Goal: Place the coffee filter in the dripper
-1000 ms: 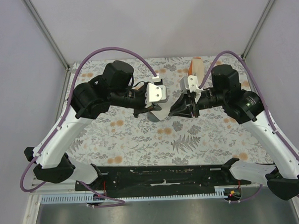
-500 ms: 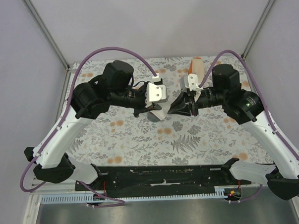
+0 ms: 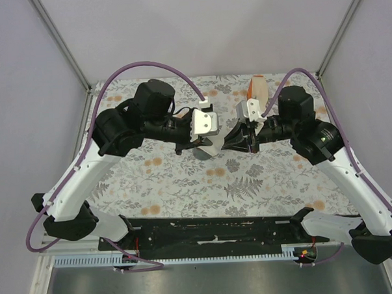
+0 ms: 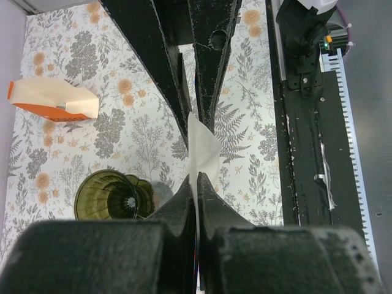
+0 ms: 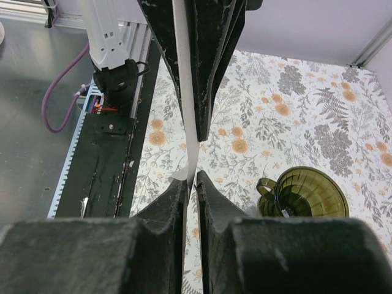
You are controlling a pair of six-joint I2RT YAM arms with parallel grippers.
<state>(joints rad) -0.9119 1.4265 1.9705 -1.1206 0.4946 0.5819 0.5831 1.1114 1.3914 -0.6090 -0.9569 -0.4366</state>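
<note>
The coffee filter (image 3: 209, 146) is a flat white paper held edge-on in mid-air between both grippers. My left gripper (image 4: 197, 182) is shut on one edge of the filter (image 4: 203, 150). My right gripper (image 5: 190, 176) faces it from the other side, its jaws closed to a thin slit with the filter's (image 5: 186, 104) other edge in it. The olive-green dripper (image 4: 109, 195) stands upright on the floral cloth below and beside the grippers. It also shows in the right wrist view (image 5: 309, 193) and is hidden under the grippers in the top view.
The white-and-orange filter pack (image 3: 256, 90) lies at the back of the table, also in the left wrist view (image 4: 54, 101). The floral cloth (image 3: 184, 180) covers the table. A black rail (image 3: 212, 229) runs along the near edge between the arm bases.
My right gripper has hardly moved, only closed its jaws further, and now meets the filter. The left gripper has held still with the filter in it.
</note>
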